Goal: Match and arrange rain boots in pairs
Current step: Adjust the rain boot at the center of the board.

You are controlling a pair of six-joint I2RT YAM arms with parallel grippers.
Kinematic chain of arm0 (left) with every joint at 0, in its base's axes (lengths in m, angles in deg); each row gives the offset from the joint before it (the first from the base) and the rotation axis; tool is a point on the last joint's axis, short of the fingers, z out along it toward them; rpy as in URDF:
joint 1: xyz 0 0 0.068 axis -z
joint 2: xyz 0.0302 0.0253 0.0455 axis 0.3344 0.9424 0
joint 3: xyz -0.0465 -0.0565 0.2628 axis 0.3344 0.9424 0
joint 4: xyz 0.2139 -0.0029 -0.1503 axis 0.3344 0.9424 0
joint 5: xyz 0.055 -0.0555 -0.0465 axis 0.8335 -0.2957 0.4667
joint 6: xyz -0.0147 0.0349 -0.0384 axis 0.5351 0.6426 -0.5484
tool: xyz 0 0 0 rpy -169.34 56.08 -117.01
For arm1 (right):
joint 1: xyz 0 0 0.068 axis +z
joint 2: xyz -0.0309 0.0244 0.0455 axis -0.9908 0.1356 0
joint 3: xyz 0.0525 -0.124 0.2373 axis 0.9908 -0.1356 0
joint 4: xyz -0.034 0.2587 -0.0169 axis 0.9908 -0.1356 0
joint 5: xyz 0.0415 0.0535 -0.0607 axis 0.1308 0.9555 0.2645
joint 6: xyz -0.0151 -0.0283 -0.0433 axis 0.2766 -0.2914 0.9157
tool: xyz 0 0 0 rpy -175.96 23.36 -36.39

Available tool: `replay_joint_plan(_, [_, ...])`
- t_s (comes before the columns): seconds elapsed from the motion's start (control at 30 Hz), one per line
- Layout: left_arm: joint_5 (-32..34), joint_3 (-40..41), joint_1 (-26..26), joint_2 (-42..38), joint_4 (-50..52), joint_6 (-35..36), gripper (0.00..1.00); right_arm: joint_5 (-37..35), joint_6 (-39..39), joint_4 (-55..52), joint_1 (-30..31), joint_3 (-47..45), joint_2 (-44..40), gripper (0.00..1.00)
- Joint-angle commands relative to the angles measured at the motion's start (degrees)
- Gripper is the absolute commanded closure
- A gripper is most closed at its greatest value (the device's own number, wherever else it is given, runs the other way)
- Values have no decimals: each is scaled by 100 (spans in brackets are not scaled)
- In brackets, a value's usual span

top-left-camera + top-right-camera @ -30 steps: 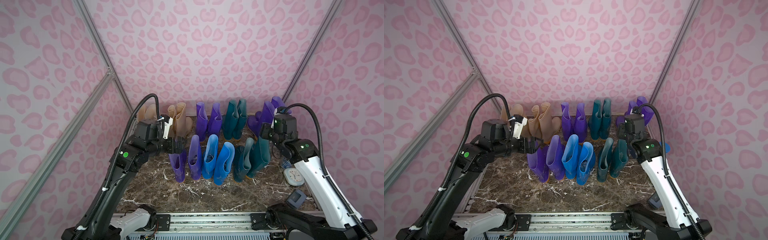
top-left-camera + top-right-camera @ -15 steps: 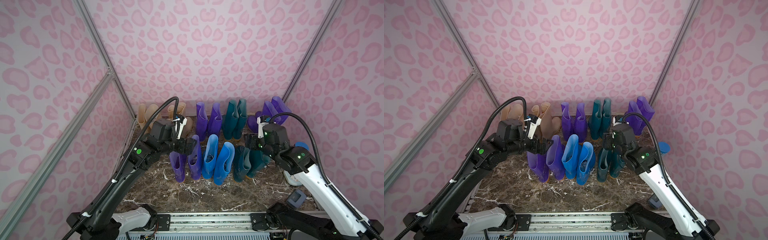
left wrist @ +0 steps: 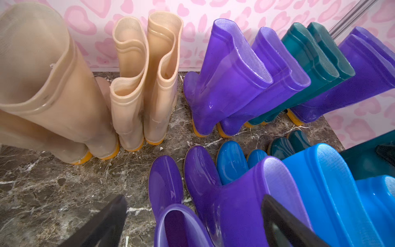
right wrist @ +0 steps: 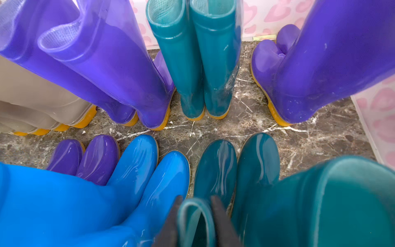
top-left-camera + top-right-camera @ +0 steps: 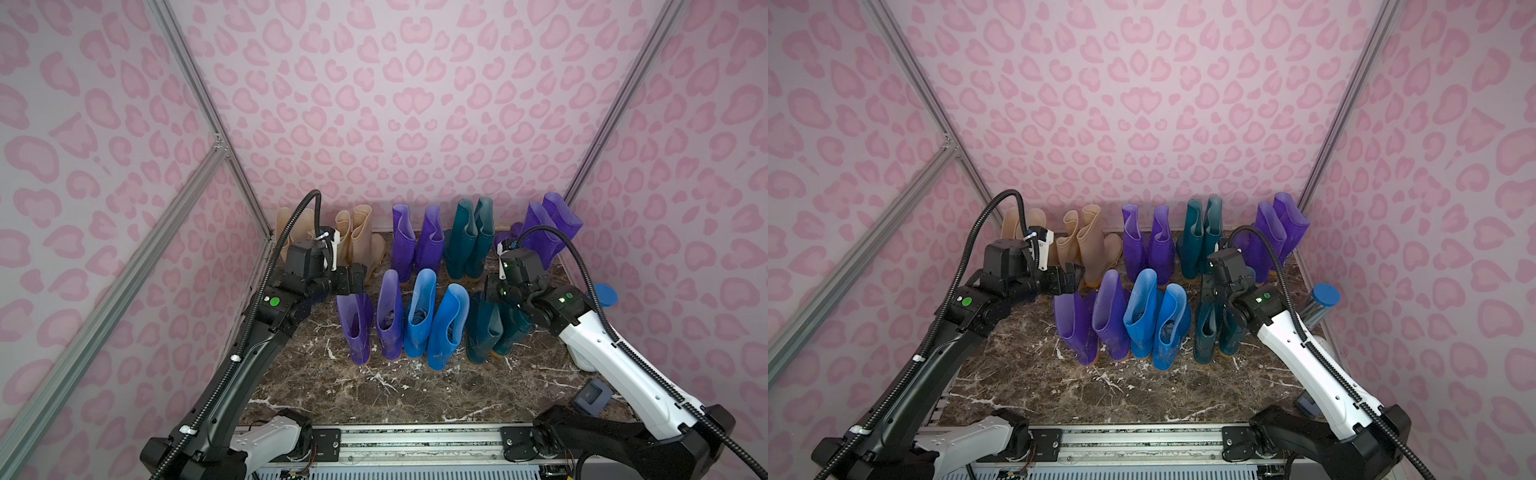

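The rain boots stand in two rows on the marble floor (image 5: 374, 390). The back row holds two beige pairs (image 5: 357, 237), a purple pair (image 5: 415, 241), a teal pair (image 5: 469, 241) and another purple pair (image 5: 548, 228). The front row holds a purple pair (image 5: 374, 320), a blue pair (image 5: 436, 320) and a teal pair. My right gripper (image 4: 195, 201) is shut on the squeezed top rim of the front row's left teal boot (image 4: 192, 224), which also shows in a top view (image 5: 480, 328). My left gripper (image 3: 193, 205) hangs open over the top of the front left purple boot (image 3: 177, 226), touching nothing.
A shiny cylinder with a blue cap (image 5: 1323, 301) stands by the right wall behind my right arm. A small grey device (image 5: 592, 397) lies at the front right. Pink patterned walls close in on three sides, and a metal rail (image 5: 415, 436) runs along the front.
My right arm came forward from the back purple pair to the front teal pair and shut on the left teal boot's rim. My left arm shifted slightly over the front purple pair, staying open.
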Motion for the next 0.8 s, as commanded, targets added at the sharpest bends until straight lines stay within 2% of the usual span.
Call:
replay_joint_plan(0.0, [-238, 81, -73, -54, -364, -46, 1, 103, 411, 290, -2, 129, 112, 94])
replay_joint_plan(0.07, [-297, 131, -103, -73, -422, -34, 1, 319, 596, 382, 2, 158, 97, 100])
replay_joint_plan(0.23, [-362, 166, -130, -54, -429, -20, 1, 670, 852, 569, 11, -113, -167, 100])
replay_joint_plan(0.33, [-414, 166, -139, -40, -441, -29, 1, 589, 725, 542, -107, -365, -276, 99])
replay_joint_plan(0.37, [-434, 167, -144, -31, -440, -36, 1, 581, 679, 530, -220, -433, -296, 90])
replay_joint_plan(0.43, [-467, 162, -140, -13, -433, -38, 1, 632, 592, 471, -414, -477, -337, 80])
replay_joint_plan(0.5, [-476, 166, -140, -4, -431, -52, 1, 652, 585, 407, -463, -399, -407, 54])
replay_joint_plan(0.53, [-476, 167, -142, -4, -423, -53, 1, 596, 550, 332, -467, -273, -447, 49])
replay_joint_plan(0.63, [-512, 159, -145, -11, -416, -55, 1, 369, 454, 106, -459, 220, -583, 40])
replay_joint_plan(0.77, [-540, 171, -138, -52, -438, -49, 1, -735, 483, -236, -695, 458, -564, 32])
